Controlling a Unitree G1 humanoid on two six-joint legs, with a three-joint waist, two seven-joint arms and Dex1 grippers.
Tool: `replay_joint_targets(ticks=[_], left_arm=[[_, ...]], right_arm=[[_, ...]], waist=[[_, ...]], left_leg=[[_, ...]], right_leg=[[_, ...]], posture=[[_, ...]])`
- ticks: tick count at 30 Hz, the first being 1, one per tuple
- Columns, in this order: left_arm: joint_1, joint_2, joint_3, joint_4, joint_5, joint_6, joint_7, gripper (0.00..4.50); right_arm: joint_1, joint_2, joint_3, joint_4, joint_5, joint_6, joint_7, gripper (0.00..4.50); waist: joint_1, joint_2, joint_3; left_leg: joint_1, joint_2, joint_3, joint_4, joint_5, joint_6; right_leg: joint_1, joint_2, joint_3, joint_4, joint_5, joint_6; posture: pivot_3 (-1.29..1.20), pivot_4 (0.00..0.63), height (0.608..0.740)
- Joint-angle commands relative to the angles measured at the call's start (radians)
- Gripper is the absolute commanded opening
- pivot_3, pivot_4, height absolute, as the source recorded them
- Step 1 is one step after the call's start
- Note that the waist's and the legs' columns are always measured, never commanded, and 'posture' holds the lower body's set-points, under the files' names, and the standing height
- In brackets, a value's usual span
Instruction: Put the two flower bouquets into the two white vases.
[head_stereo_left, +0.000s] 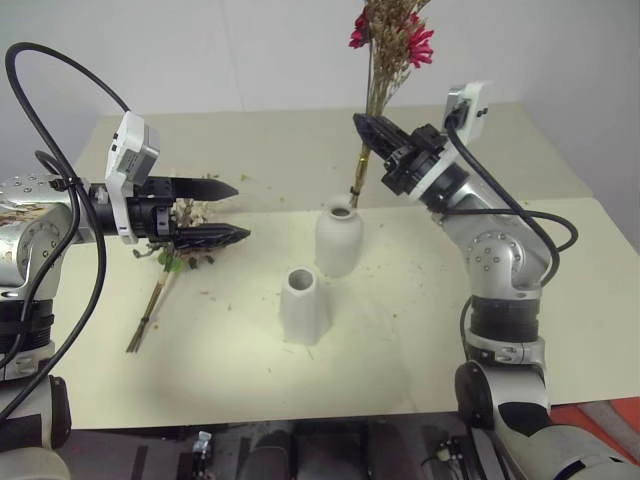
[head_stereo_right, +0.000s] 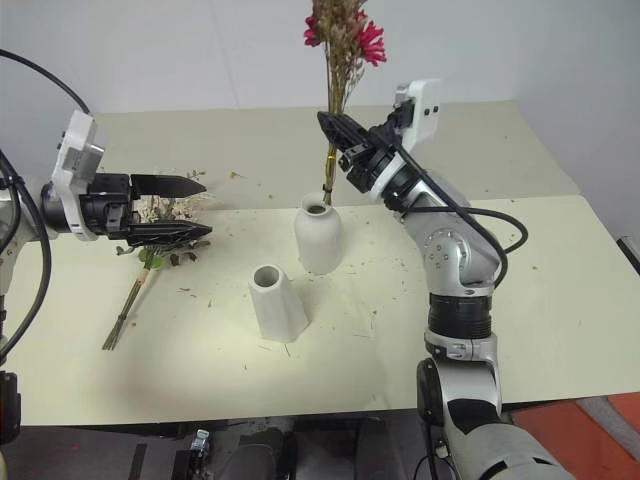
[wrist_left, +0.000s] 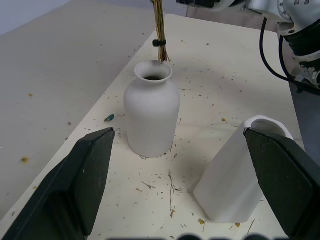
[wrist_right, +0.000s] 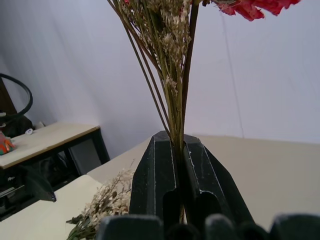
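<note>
My right gripper (head_stereo_left: 366, 129) is shut on the stems of the slim tan bouquet (head_stereo_left: 383, 70), which it holds upright with the magenta daisy (head_stereo_left: 412, 42) on top. The stem ends (head_stereo_left: 355, 192) hang just behind and above the mouth of the rounded white vase (head_stereo_left: 338, 240). The shorter tapered vase (head_stereo_left: 303, 303) stands in front of it, to the left. The fuller bouquet (head_stereo_left: 158, 288) lies on the table at the left, its head partly hidden by my left gripper (head_stereo_left: 240, 210). That gripper is open, level and pointing at the vases, with nothing in it.
A cream sheet (head_stereo_left: 560, 330) covers the table, with plant crumbs scattered around the vases. The sheet's front edge (head_stereo_left: 300, 415) runs well in front of the tapered vase. A desk (wrist_right: 45, 137) stands in the background of the right wrist view.
</note>
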Motion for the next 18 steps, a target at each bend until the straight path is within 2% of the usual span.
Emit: replay_joint_targets(ticks=[1, 18], left_arm=[[-0.027, 0.01, 0.007, -0.001, 0.009, -0.018, -0.006, 4.5], [-0.021, 0.005, 0.017, -0.013, 0.015, -0.009, -0.003, 4.5]], right_arm=[[-0.014, 0.012, 0.016, -0.045, 0.009, -0.049, 0.001, 0.02], [0.02, 0.069, 0.096, 0.123, -0.077, -0.228, 0.033, 0.02]], waist=[[-0.004, 0.0, 0.0], [-0.008, 0.0, 0.0]], left_leg=[[0.0, 0.0, 0.0, 0.0, 0.0, 0.0], [0.003, 0.001, 0.0, 0.0, 0.0, 0.0]], right_leg=[[0.0, 0.0, 0.0, 0.0, 0.0, 0.0], [0.001, 0.001, 0.002, 0.001, 0.0, 0.0]], posture=[[0.0, 0.15, 0.74], [0.0, 0.15, 0.74]])
